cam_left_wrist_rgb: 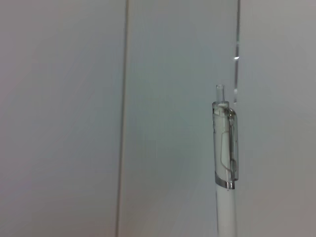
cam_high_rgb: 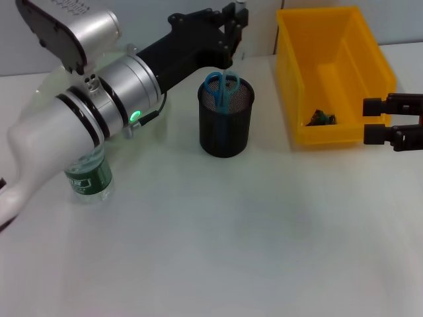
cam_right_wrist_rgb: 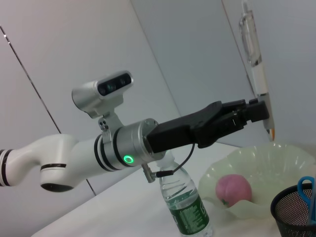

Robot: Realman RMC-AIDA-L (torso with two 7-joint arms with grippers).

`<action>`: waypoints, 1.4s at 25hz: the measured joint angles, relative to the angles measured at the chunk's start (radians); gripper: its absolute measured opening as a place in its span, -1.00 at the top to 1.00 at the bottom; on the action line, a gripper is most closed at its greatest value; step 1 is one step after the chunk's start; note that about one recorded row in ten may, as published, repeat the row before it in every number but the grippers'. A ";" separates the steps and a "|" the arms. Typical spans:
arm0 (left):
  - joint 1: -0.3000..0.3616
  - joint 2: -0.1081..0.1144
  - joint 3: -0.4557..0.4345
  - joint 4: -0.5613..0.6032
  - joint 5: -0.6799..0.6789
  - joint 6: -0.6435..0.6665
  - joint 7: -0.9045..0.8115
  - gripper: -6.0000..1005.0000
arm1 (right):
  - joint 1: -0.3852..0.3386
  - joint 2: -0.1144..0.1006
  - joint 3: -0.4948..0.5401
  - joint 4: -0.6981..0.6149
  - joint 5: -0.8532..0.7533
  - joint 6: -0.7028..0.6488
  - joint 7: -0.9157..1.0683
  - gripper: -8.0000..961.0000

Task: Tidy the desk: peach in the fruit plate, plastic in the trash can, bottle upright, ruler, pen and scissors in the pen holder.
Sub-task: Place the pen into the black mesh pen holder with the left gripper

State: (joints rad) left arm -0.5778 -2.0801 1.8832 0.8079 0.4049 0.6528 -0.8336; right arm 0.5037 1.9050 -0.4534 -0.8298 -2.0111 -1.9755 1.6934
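Soft, even light fills the room. The black cup (cam_high_rgb: 226,115) throws only a faint shadow on the table (cam_high_rgb: 231,251) beside it. The pen (cam_left_wrist_rgb: 225,163) looks slightly blurry.

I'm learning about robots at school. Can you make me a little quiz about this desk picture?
1. True or false: the peach is already in the fruit plate.
2. What is the left gripper holding up? A) ruler B) pen C) bottle
3. What blue thing sticks out of the pen holder?

Key
1. True.
2. B, the pen, held above the desk.
3. The scissors.

The right gripper waits beside the yellow trash can.
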 joint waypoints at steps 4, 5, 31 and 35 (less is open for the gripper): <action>-0.005 0.000 0.024 -0.030 -0.090 -0.001 0.070 0.72 | 0.001 0.000 -0.001 0.000 0.000 -0.002 0.000 -0.69; -0.005 0.000 0.024 -0.030 -0.090 -0.001 0.070 0.72 | 0.001 0.000 -0.001 0.000 0.000 -0.002 0.000 -0.69; -0.020 0.000 0.152 -0.119 -0.320 0.052 0.243 0.72 | 0.022 0.005 -0.030 0.023 -0.002 0.001 0.004 -0.69; -0.020 0.000 0.150 -0.119 -0.320 0.053 0.240 0.72 | 0.024 0.005 -0.030 0.023 -0.002 0.003 0.003 -0.69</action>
State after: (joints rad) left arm -0.5983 -2.0801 2.0329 0.6887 0.0844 0.7054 -0.5939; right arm 0.5274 1.9097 -0.4831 -0.8067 -2.0126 -1.9729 1.6966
